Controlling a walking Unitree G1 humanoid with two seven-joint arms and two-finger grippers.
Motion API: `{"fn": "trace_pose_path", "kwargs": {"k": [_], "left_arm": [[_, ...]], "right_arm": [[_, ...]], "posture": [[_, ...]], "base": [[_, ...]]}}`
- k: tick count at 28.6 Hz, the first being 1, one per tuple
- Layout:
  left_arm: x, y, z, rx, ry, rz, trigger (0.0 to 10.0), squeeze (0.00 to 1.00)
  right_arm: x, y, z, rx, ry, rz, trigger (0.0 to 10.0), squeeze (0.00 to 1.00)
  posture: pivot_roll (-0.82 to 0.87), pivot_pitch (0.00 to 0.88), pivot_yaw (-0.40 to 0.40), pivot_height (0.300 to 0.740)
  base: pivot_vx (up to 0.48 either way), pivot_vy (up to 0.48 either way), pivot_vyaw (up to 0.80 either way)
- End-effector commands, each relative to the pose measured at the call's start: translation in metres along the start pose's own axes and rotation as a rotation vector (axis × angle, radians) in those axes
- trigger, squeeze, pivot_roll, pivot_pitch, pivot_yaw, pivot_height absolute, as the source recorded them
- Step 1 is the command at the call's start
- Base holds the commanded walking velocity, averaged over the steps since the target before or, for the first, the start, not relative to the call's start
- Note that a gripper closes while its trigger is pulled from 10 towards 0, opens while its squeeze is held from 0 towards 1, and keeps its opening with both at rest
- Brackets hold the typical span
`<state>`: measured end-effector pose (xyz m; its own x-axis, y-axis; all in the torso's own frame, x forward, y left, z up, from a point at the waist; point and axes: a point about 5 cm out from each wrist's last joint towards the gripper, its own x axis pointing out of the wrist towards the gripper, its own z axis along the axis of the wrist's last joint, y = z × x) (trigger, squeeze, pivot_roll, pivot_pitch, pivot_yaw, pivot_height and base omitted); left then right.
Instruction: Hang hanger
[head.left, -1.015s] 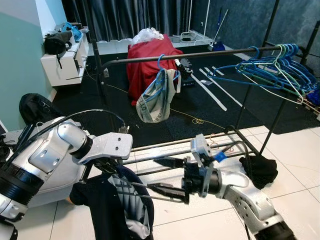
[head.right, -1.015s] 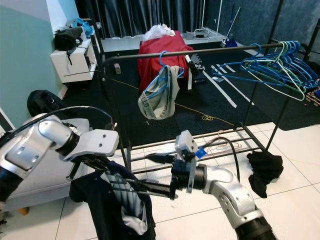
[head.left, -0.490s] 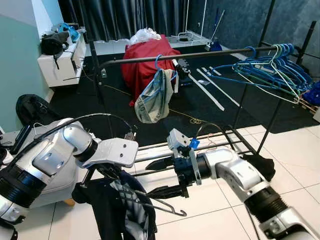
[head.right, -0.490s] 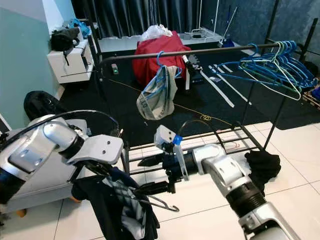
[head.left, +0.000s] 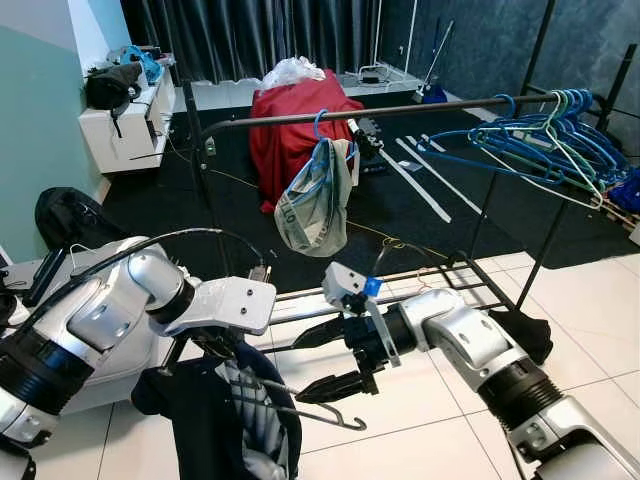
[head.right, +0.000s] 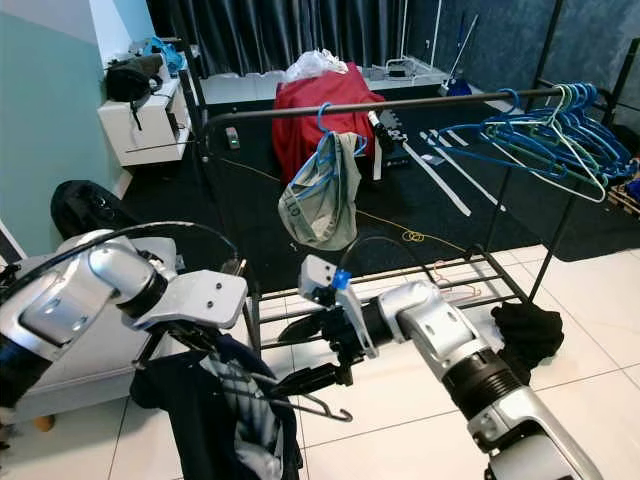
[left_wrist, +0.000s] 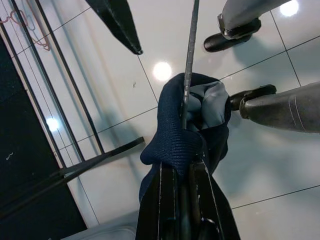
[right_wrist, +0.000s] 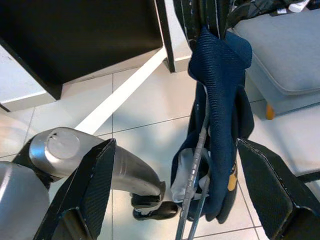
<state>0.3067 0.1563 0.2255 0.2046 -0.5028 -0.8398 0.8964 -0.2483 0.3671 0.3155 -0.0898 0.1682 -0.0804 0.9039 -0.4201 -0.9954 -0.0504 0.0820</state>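
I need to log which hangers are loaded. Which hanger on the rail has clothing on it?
The lone blue hanger near the rail's middle, carrying a grey-green garment. The bunch of blue and green hangers at the rail's right end hangs bare.

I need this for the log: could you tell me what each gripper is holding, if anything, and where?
The left gripper grips the dark shirt on its wire hanger, at the bunched top. The right gripper is open beside the hanger, holding nothing.
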Motion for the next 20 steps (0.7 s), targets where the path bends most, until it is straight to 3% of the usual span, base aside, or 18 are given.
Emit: {"fn": "trace_pose_path", "kwargs": {"k": [1, 8, 14, 15, 18, 19, 20], "left_arm": [[-0.003, 0.004, 0.002, 0.019, 0.027, 0.008, 0.0, 0.00], [0.002, 0.005, 0.007, 0.025, 0.013, 0.007, 0.1, 0.00], [0.002, 0.004, 0.008, 0.020, 0.007, 0.012, 0.0, 0.00], [0.001, 0.004, 0.007, 0.023, 0.010, 0.008, 0.0, 0.00], [0.001, 0.004, 0.007, 0.023, 0.012, 0.007, 0.0, 0.00], [0.001, 0.004, 0.007, 0.024, 0.013, 0.006, 0.0, 0.00], [0.001, 0.004, 0.006, 0.024, 0.013, 0.006, 0.0, 0.00]], "right_arm": [[0.006, -0.001, 0.002, -0.027, 0.024, 0.004, 10.0, 0.00], [0.029, -0.012, 0.009, -0.074, -0.010, -0.083, 10.0, 0.00], [0.034, -0.015, 0.011, -0.092, -0.018, -0.104, 10.0, 0.00], [0.036, -0.016, 0.012, -0.109, -0.019, -0.116, 9.1, 0.00], [0.036, -0.016, 0.012, -0.112, -0.020, -0.119, 9.1, 0.00], [0.036, -0.016, 0.010, -0.115, -0.016, -0.118, 1.5, 0.00], [0.036, -0.016, 0.009, -0.118, -0.013, -0.117, 1.5, 0.00]], "posture": [[-0.06, 0.036, 0.022, 0.740], [-0.05, 0.038, 0.018, 0.740], [-0.06, 0.037, 0.018, 0.740], [-0.06, 0.036, 0.023, 0.740], [-0.06, 0.036, 0.023, 0.740], [-0.06, 0.035, 0.021, 0.740], [-0.06, 0.035, 0.021, 0.740]], "base": [[0.000, 0.000, 0.00], [0.000, 0.000, 0.00], [0.000, 0.000, 0.00], [0.000, 0.000, 0.00], [0.000, 0.000, 0.00], [0.000, 0.000, 0.00], [0.000, 0.000, 0.00]]}}
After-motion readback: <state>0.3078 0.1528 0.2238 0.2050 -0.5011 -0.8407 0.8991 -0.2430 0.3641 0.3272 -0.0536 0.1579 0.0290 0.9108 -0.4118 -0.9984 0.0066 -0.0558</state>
